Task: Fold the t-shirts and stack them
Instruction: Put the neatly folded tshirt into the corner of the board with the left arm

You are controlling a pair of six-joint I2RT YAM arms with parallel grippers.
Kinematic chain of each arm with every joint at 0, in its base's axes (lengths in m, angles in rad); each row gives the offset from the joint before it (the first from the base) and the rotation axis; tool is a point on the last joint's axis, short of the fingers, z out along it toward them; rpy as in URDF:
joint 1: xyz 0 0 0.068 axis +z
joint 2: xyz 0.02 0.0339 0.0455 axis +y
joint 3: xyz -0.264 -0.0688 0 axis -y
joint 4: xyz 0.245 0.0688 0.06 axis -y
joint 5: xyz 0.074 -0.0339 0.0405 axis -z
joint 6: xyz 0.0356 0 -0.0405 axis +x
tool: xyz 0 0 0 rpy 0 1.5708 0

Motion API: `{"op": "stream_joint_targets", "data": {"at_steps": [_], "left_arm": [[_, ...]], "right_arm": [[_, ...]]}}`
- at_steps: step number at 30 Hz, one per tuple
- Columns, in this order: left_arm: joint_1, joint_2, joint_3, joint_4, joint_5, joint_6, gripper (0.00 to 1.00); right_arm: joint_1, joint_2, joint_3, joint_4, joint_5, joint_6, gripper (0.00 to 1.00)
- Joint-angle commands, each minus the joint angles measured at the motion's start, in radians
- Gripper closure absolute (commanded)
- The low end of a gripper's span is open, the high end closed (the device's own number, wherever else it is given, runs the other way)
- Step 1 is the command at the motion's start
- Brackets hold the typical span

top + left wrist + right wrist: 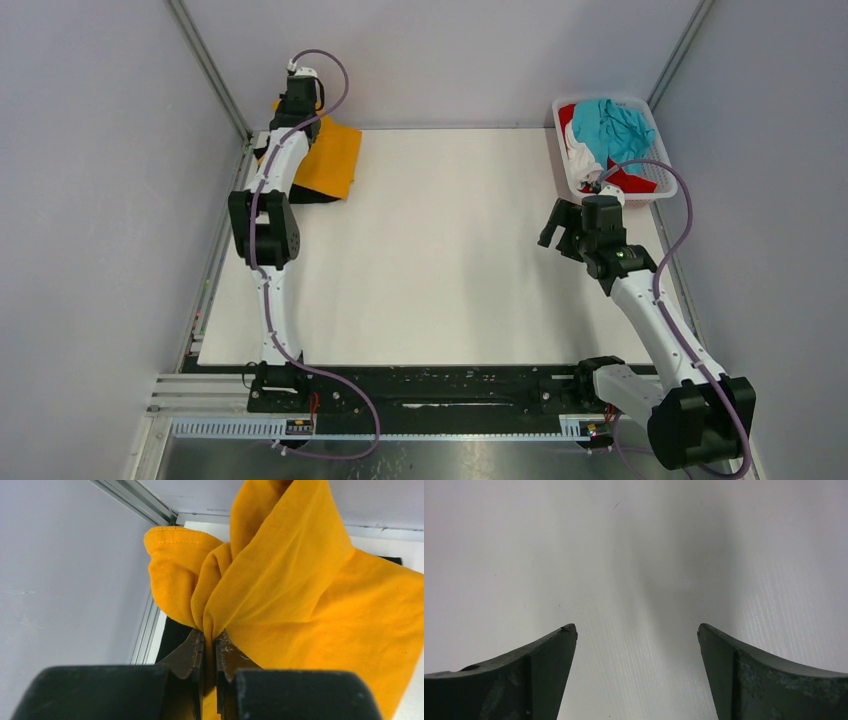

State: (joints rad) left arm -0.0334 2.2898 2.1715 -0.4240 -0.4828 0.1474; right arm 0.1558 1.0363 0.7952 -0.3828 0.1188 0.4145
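White table top [440, 260]: work surface. Large orange-yellow soft-cloth t-shirt [335, 160]: far-left corner, bunched fold clamped between the shut fingers of left gripper [210, 642], cloth trailing rightward. White slotted plastic basket [662, 188]: far right, teal t-shirt [615, 125] on top. Right gripper [636, 632]: fingers wide apart, holding nothing, the nearer arm to the basket

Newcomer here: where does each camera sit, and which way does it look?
Top: overhead, from behind, looking down at the table; both arms visible.
Left wrist: on the left arm, facing the orange-yellow shirt pinched in the left gripper.
Right wrist: looking down at table past the open right gripper.
Shared: top and left wrist show that shirt.
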Motion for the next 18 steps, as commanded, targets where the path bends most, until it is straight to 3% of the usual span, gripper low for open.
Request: {"op": "stream_joint_targets", "data": {"at_steps": [1,4,8,11,16,17,18], "left_arm": [[0.031,0.055,0.099,0.079,0.035,0.004,0.94],[0.058,0.082,0.105,0.100,0.056,-0.017,0.89],[0.079,0.116,0.116,0.135,0.036,-0.040,0.71],[0.089,0.118,0.119,0.129,0.011,-0.069,0.66],[0.093,0.052,0.058,0.111,0.047,-0.140,0.20],[0.093,0.032,0.039,0.111,0.058,-0.160,0.04],[0.091,0.013,0.021,0.111,0.071,-0.190,0.01]], "right_arm": [[-0.002,0.012,0.016,0.021,0.047,-0.014,0.01],[-0.003,0.018,0.022,0.018,0.052,-0.015,0.01],[-0.002,0.030,0.035,0.007,0.065,-0.011,0.01],[-0.002,0.039,0.049,-0.008,0.082,-0.009,0.00],[-0.001,0.032,0.065,-0.014,0.051,0.000,0.01],[-0.002,0.029,0.069,-0.014,0.038,0.003,0.01],[-0.002,0.026,0.072,-0.019,0.034,0.006,0.01]]}}
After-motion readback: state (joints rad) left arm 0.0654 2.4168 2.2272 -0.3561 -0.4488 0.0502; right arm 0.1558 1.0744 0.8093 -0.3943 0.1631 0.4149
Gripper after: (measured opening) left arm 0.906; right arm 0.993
